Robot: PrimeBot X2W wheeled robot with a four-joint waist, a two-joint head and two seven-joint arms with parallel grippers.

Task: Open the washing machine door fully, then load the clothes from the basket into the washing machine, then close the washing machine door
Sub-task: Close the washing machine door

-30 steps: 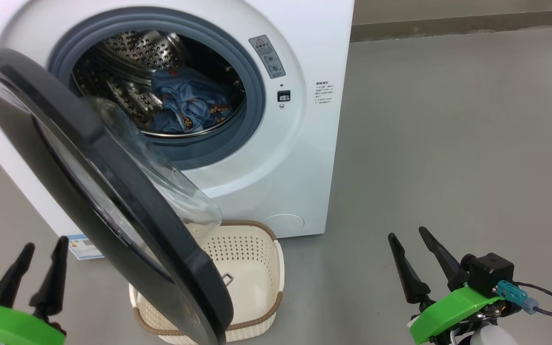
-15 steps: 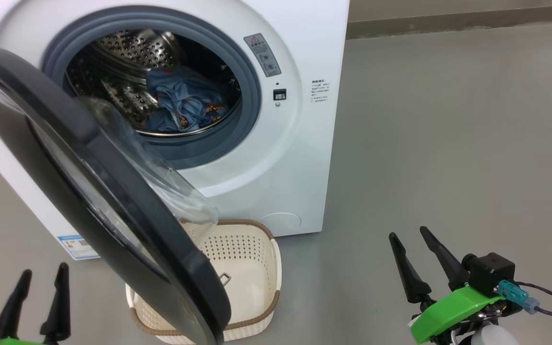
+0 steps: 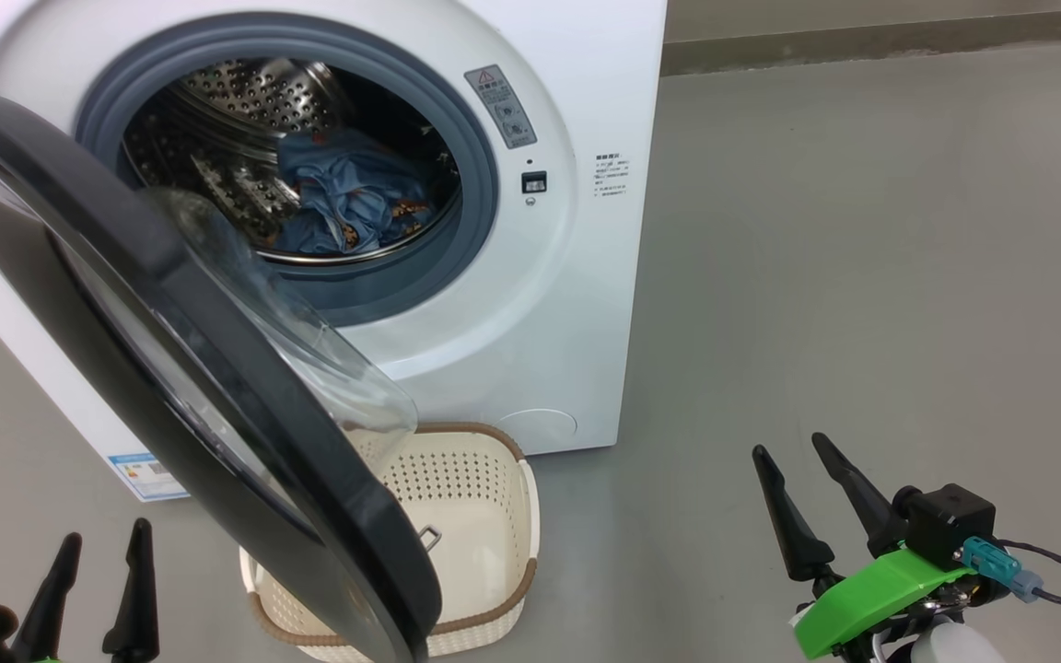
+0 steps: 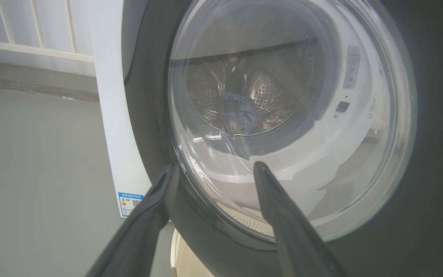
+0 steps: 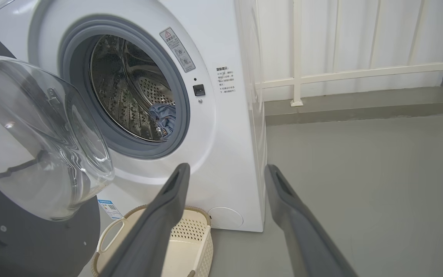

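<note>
The white washing machine (image 3: 577, 304) stands with its steel drum showing, and the light blue clothes (image 3: 346, 198) lie inside it. The washing machine door (image 3: 217, 368) swings out toward me, its black rim and glass bowl hanging over the cream basket (image 3: 494, 516), whose visible inside is bare. My left gripper (image 3: 107, 532) is open at the lower left, just outside the door. In the left wrist view the gripper (image 4: 217, 165) points at the door (image 4: 429, 154) from outside. My right gripper (image 3: 788, 446) is open over the floor, right of the basket (image 5: 190, 234).
Grey floor (image 3: 862, 276) stretches to the right of the machine. A white railing (image 5: 340, 73) and a low ledge run along the back wall. A small blue label (image 3: 139, 470) sits low on the machine's front, left of the door.
My left gripper has sunk lower and slightly right in the head view. The head camera has shifted a little. The right gripper, door, clothes and basket keep their places.
</note>
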